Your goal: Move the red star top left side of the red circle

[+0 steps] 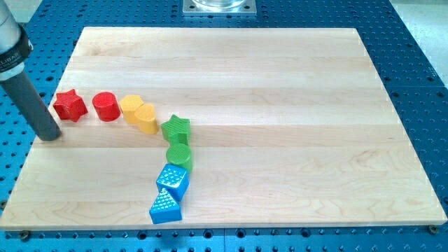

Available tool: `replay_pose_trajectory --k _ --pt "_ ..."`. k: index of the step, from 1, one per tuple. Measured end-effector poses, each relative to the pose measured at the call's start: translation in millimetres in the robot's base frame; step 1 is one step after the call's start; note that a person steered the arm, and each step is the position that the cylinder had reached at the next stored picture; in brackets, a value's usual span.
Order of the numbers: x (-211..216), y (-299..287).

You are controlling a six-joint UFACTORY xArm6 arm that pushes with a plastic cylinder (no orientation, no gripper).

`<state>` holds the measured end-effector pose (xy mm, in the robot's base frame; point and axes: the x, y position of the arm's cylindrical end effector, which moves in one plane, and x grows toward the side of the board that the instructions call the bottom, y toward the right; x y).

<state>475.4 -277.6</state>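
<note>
Eight small blocks lie on the pale wooden bench, strung in a curved line from the middle left of the frame down to the lower centre. Largest of what stands on it is the dark rod entering from the upper left corner; my tip rests near the bench's left edge, just below and left of the red star. This tool has no jaws to open or close and has hold of nothing. The star sits directly left of the red circle, close beside it and level with it, so the job looks barely begun: the star needs nudging towards the top of the frame to end up at the circle's upper left. The star itself is a chunky, flat-topped piece with blunt points, lying flat.
</note>
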Motion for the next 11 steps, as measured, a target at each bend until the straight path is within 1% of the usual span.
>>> replay_pose_trajectory --k 2,3,4,5,6,7,8,9,10,11 --pt "0.0 -4.6" --pt "9.4 -4.6" --pt "39.6 17.4" --pt "11.6 17.5" --pt "-34.7 44.2" --pt "-55.7 42.1" --pt "-7.2 32.1" --pt "-35.7 10.3" --pt "-89.8 8.0" --pt "-99.3 -8.1"
